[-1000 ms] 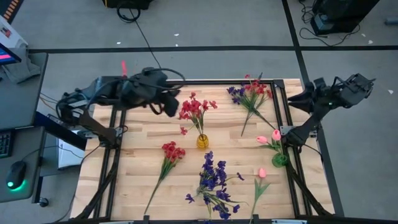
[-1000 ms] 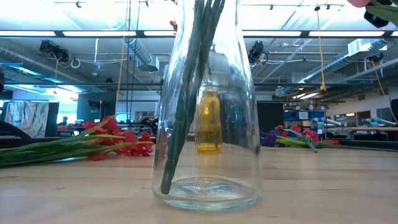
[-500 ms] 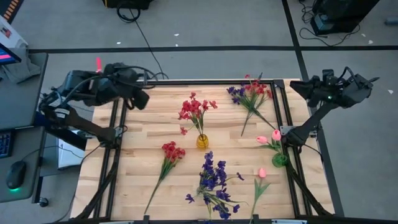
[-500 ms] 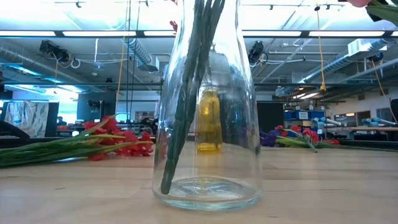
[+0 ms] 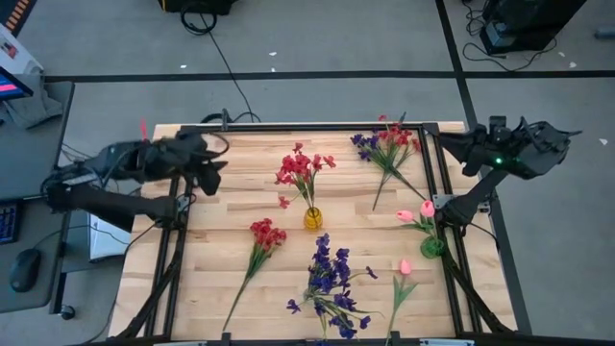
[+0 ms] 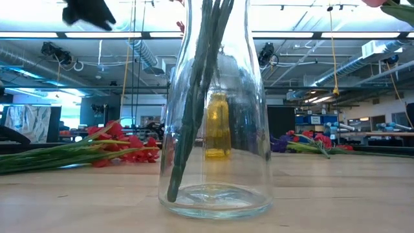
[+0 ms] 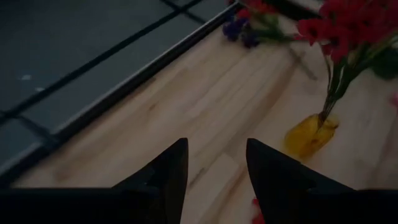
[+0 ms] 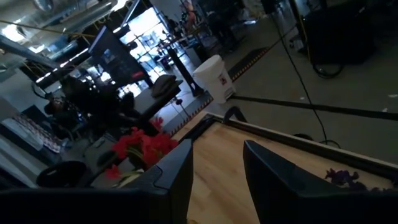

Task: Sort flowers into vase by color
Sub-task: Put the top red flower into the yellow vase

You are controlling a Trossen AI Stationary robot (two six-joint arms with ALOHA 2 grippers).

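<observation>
Nearest you, the clear glass vase [image 6: 252, 129] stood at the table's [image 5: 216, 255] front middle with green stems leaning inside. From above, those were the purple blooms [image 5: 328, 272], so purple looked sorted, though a few purple heads sprawled low at the front and I couldn't tell if they were in or out.

To the left of it a loose red sprig [image 5: 264, 234] lay flat on the wood with its stem trailing to the front edge, not yet placed. To the right a loose pink tulip [image 5: 405, 267] also lay flat, near the green vase [image 5: 433, 247], which already held pink tulips [image 5: 415, 215] and sat close to the right rail.

Mid-table, the yellow vase [image 5: 313, 218] held red blooms [image 5: 301, 168] upright. One colour per vase, then.

Further back, a mixed red-and-purple bunch [image 5: 389, 142] lay on the boards near the far right corner, stems pointing inward, probably a supply pile left to be split.

At the far edge you had both arms pulled off the work. The left gripper [image 5: 213, 165] hung above the far left corner, fingers apart with nothing between them, only bare wood and the yellow vase beyond. The right gripper [image 5: 454, 144] was over the far right rail near the mixed bunch, fingers also apart and empty. Neither touched a flower. My read is that you were between picks with three piles left, and the right arm was best placed for the bunch.
</observation>
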